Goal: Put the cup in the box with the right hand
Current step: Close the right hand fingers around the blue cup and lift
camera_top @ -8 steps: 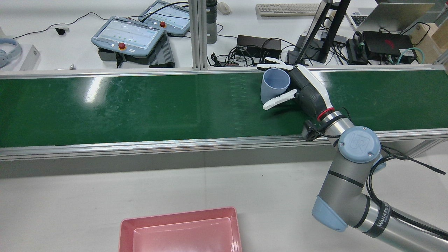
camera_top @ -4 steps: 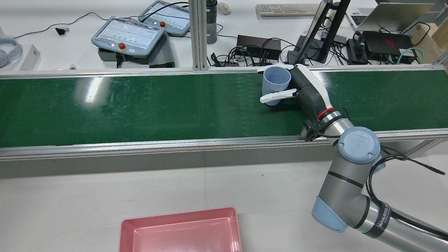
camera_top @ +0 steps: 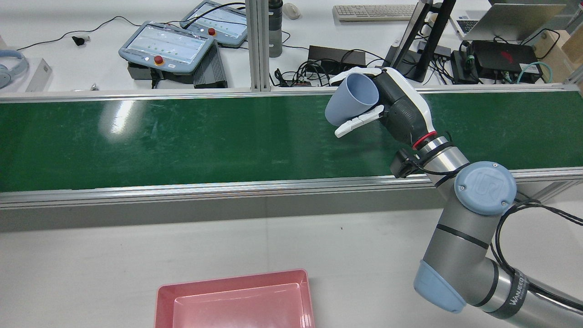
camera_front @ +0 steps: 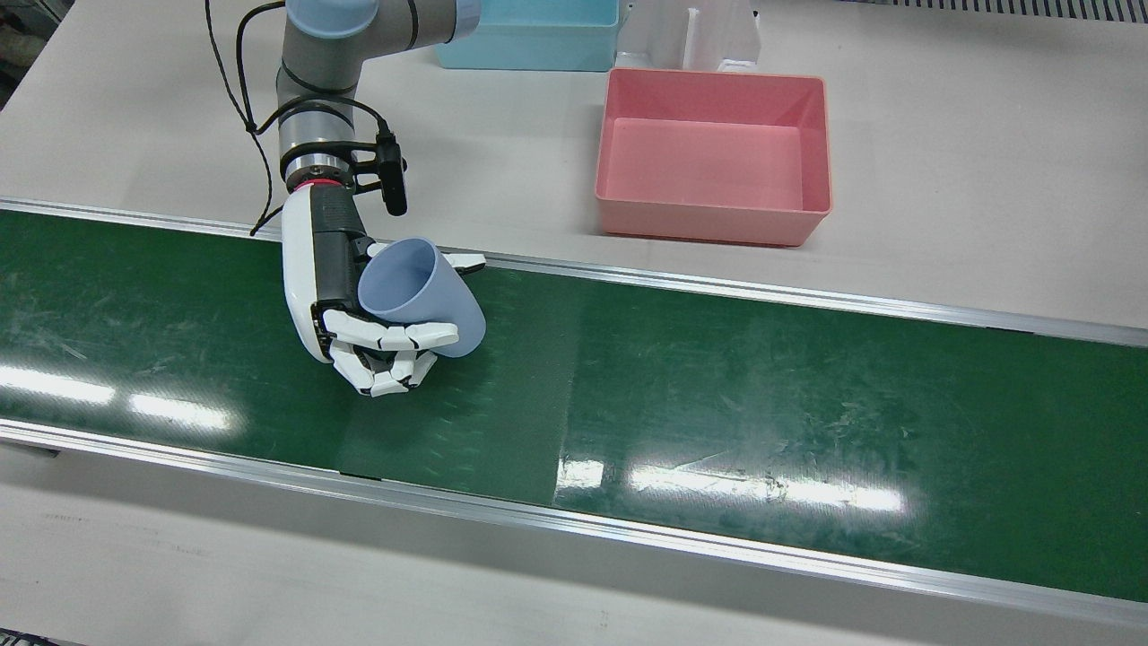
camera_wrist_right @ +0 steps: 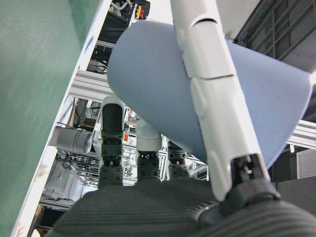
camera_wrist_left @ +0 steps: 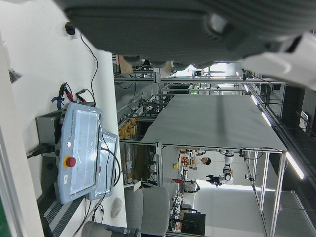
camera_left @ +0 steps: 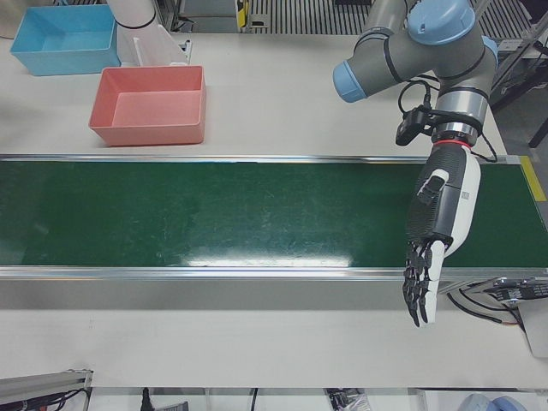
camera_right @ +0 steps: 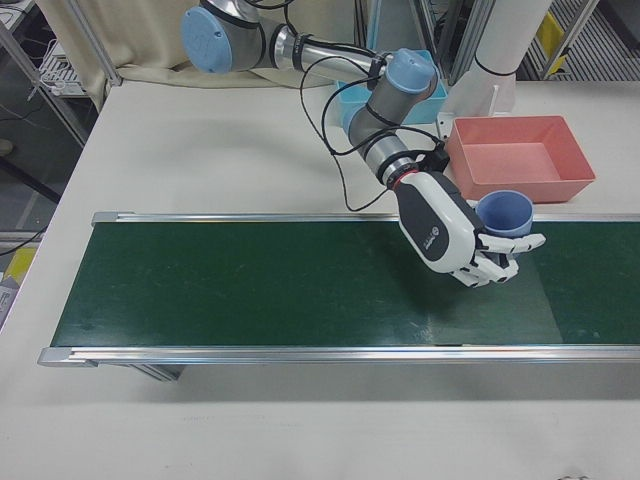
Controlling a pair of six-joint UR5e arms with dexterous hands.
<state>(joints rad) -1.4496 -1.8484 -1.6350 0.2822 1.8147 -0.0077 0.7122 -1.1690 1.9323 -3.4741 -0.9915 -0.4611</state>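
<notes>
A pale blue cup (camera_front: 421, 296) is in my right hand (camera_front: 345, 296), which is shut on it. The cup is tilted and held above the green belt (camera_front: 717, 395). The rear view shows the cup (camera_top: 348, 102) near the belt's far rail, with the right hand (camera_top: 401, 111) wrapped around it from the right. In the right hand view a white finger (camera_wrist_right: 207, 74) lies across the cup (camera_wrist_right: 148, 84). The pink box (camera_front: 713, 224) stands empty on the white table beside the belt. My left hand (camera_left: 437, 231) hangs open over the other end of the belt.
A blue bin (camera_front: 529, 45) and a white pedestal (camera_front: 691, 36) stand behind the pink box. Metal rails (camera_front: 807, 301) run along both belt edges. Two teach pendants (camera_top: 166, 45), cables and monitors crowd the desk beyond the belt.
The right hand's fingers closed around the cup, then raised it off the belt and tilted it, mouth toward the palm. The arm shifted slightly.
</notes>
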